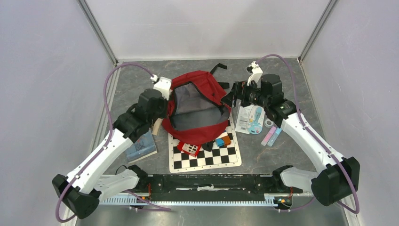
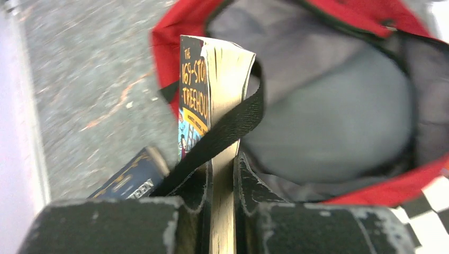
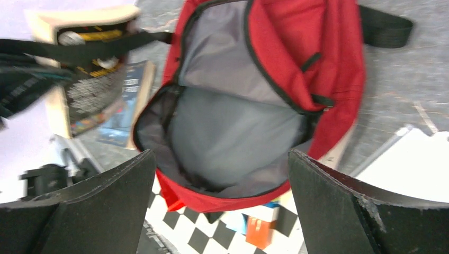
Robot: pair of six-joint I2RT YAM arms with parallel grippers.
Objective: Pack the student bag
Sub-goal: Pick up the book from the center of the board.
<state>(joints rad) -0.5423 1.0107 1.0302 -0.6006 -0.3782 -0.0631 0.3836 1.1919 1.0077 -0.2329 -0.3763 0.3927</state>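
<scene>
The left hand (image 2: 223,165) was clamped on the lower edge of a paperback book (image 2: 217,79). It held the book upright, with the yellowed page edges facing the wrist camera and the orange-lettered cover on the left. A black strap (image 2: 233,124) ran up slantwise across the pages from beside the left finger and curled round the book's upper right corner. The book stood just at the left rim of the bag (image 1: 202,84). The bag was red and lay in the middle of the tabletop (image 1: 287,157), with its mouth gaping wide and its grey lining showing. Its near edge lay over the far edge of a chessboard (image 1: 207,159). A second book (image 1: 141,148), dark blue, lay flat on the tabletop to the left of the bag and below the left arm. The right hand (image 3: 221,159) had its fingers wide apart and gripped nothing. It hung by the bag's right side, and its camera looked down into the open mouth. On the chessboard, just against the bag's near edge, sat a red and white block (image 1: 190,148) and a blue and orange pair of blocks (image 1: 223,140). To the right of the bag, under the right arm, lay some pale packets (image 1: 249,117). A little nearer were two slim pink and blue sticks (image 1: 272,136).
</scene>
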